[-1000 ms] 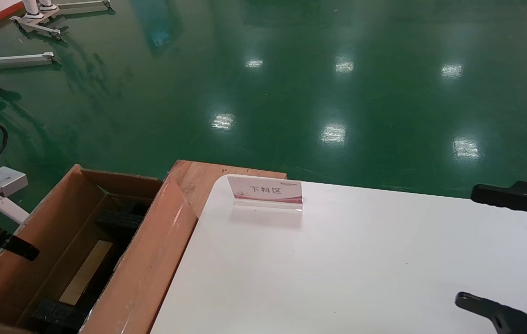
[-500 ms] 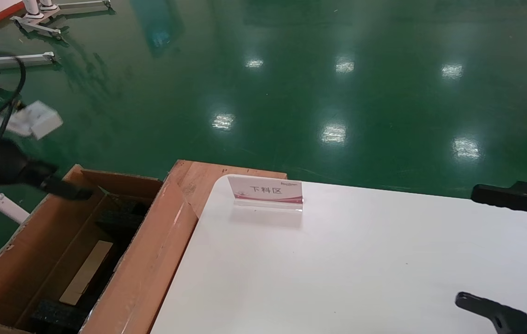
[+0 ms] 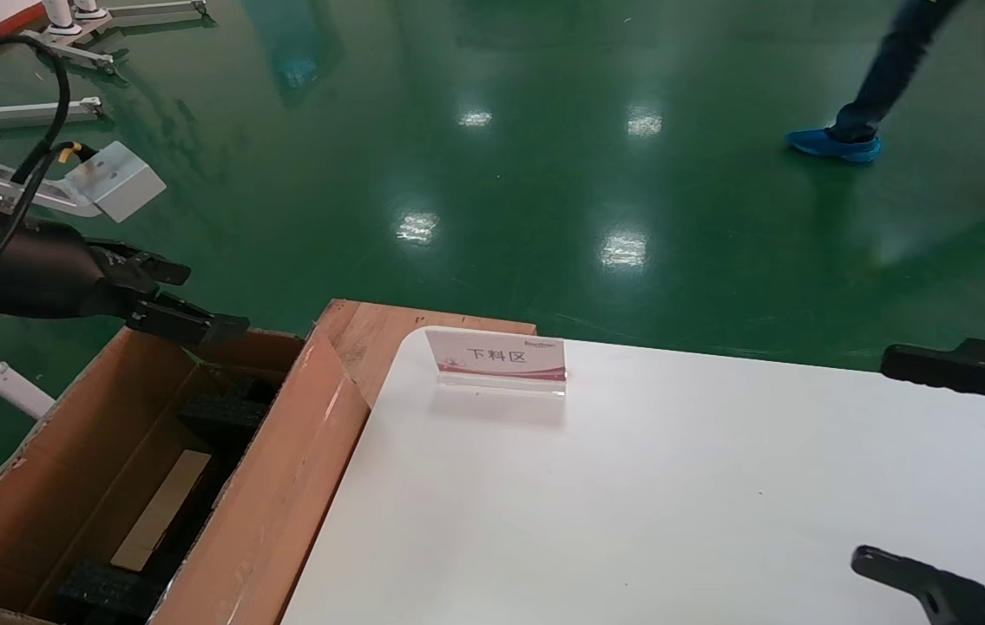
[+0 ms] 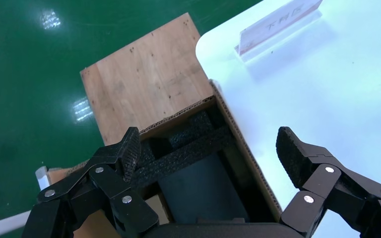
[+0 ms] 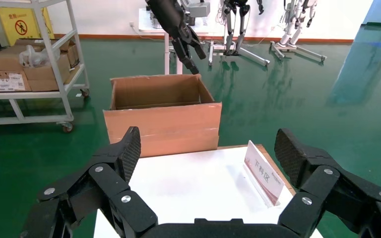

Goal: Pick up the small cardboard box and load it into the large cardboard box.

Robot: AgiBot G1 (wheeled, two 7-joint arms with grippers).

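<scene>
The large cardboard box stands open on the floor to the left of the white table, with black foam blocks inside. A flat tan cardboard piece lies between the foam blocks; it looks like the small cardboard box. My left gripper is open and empty, hovering above the box's far rim. In the left wrist view it looks down into the box. My right gripper is open and empty over the table's right edge, as in its wrist view.
A white table carries a pink-and-white sign stand. A wooden board lies beside the box's far corner. A person's legs cross the green floor far right. A shelf cart with cartons stands beyond the box.
My left gripper rose from low beside the box's left flap up to above its far rim. A person walked into view at the far right. The right arm has not moved.
</scene>
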